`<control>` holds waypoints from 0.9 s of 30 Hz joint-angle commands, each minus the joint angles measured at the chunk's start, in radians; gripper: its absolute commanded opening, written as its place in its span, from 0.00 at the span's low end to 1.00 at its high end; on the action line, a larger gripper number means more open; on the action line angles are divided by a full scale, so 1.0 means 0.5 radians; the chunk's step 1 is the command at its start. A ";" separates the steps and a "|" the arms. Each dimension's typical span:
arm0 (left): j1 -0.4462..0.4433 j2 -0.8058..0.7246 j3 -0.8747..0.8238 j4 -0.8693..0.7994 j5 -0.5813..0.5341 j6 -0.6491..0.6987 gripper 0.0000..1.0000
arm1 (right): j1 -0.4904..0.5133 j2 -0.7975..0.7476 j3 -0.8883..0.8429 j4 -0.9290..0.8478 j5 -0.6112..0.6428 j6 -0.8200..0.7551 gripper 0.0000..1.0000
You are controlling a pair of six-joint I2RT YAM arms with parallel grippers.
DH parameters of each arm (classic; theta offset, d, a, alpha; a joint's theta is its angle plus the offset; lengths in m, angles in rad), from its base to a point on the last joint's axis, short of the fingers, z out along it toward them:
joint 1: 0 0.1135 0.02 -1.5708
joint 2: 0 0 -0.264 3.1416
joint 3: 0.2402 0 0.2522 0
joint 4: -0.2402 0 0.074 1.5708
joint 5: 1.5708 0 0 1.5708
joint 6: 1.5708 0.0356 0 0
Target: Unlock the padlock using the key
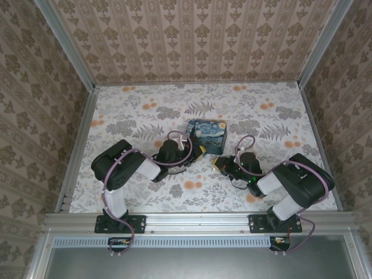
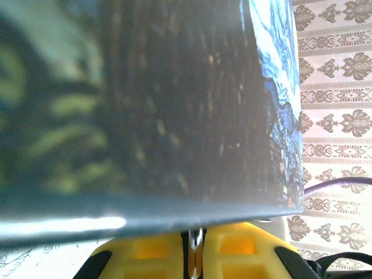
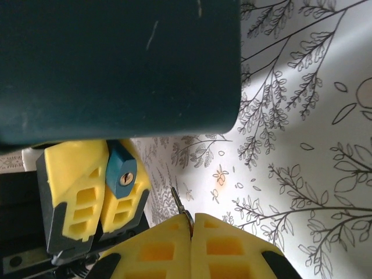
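Note:
The padlock is small, with a dark blue body and a brass keyhole facing my right wrist camera. It sits pinched between the yellow fingers of my left gripper, just under the tin's edge. In the left wrist view a thin shiny metal piece shows between those shut fingers. My right gripper is shut on the key. Its blade sticks out up and to the left, a short way below and right of the keyhole, without touching it.
The blue swirl-painted tin stands mid-table, right behind both grippers, and looms close over them. The floral tablecloth lies open to the left, right and back. Patterned walls ring the table.

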 commanded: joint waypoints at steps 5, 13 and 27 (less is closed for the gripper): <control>-0.028 0.020 0.035 0.068 -0.030 0.004 0.00 | 0.013 0.172 0.043 0.278 0.061 0.097 0.00; -0.038 0.049 0.057 0.049 -0.042 0.028 0.00 | 0.012 0.211 0.058 0.338 0.054 0.122 0.00; -0.057 0.080 0.090 0.049 -0.058 0.040 0.00 | 0.016 0.078 0.105 0.175 0.032 0.083 0.00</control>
